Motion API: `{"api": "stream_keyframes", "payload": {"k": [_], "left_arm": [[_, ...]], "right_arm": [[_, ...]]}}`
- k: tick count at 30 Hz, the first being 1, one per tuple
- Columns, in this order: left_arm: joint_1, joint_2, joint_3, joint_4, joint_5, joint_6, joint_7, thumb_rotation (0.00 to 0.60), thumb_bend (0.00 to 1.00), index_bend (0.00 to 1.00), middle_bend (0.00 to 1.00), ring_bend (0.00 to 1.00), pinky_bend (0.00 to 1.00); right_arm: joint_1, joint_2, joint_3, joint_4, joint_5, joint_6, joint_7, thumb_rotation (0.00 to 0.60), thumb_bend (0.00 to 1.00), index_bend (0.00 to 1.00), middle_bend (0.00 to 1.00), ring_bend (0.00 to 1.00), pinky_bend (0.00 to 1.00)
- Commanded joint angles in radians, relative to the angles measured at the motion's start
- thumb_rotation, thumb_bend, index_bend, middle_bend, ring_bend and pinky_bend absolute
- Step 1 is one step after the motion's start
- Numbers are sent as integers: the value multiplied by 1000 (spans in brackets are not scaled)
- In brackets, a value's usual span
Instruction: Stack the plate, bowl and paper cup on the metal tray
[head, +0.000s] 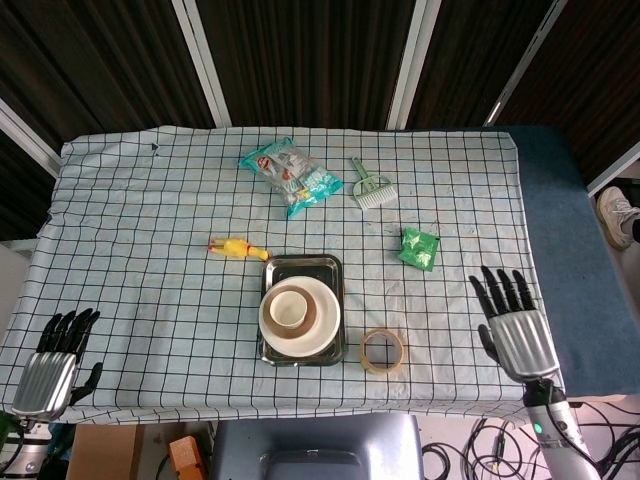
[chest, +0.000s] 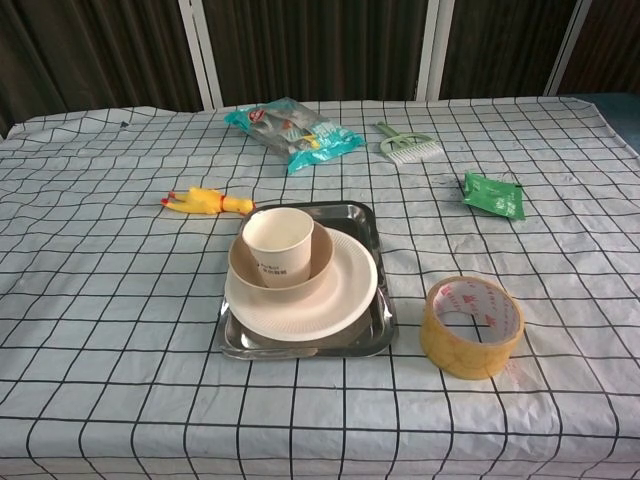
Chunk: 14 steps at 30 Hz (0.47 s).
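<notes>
Stack finished on the tray, both hands empty at the near edge of the bench.

The shiny rectangular metal tray (chest: 372, 222) carries the cream round paper plate (chest: 345, 292), the tan shallow bowl (chest: 318, 262) on it, and the white paper cup (chest: 273, 240) upright inside the bowl. All three look light, thin and easily crushed; I'd lift them by the rims, gently, or carry the stiff tray by its edges. The right hand (head: 515, 330) hovers well to the right of the stack, fingers apart and holding nothing; the left hand (head: 52, 365) sits far to the left, fingers straight, also empty. A yellow tape roll (chest: 470, 325) lies between the tray and the right hand.
</notes>
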<state>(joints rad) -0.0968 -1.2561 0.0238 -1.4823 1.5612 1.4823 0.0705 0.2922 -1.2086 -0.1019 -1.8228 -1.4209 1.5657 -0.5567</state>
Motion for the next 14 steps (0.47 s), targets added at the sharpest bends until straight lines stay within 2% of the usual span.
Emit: {"api": "stream_keyframes", "payload": {"k": [1, 5, 14], "left_arm": [[-4, 7, 11, -22, -1, -20, 33, 600, 423, 0, 53, 0, 9], [3, 4, 15, -21, 24, 4, 35, 600, 423, 0, 51, 0, 8], [5, 1, 26, -14, 53, 12, 25, 600, 424, 0, 47, 0, 8]], "right_arm": [[-133, 26, -47, 84, 43, 83, 182, 600, 411, 0, 0, 0, 0], [-175, 21, -47, 151, 28, 89, 251, 600, 412, 0, 0, 0, 0], [-204, 32, -17, 150, -28, 85, 288, 600, 411, 0, 0, 0, 0]]}}
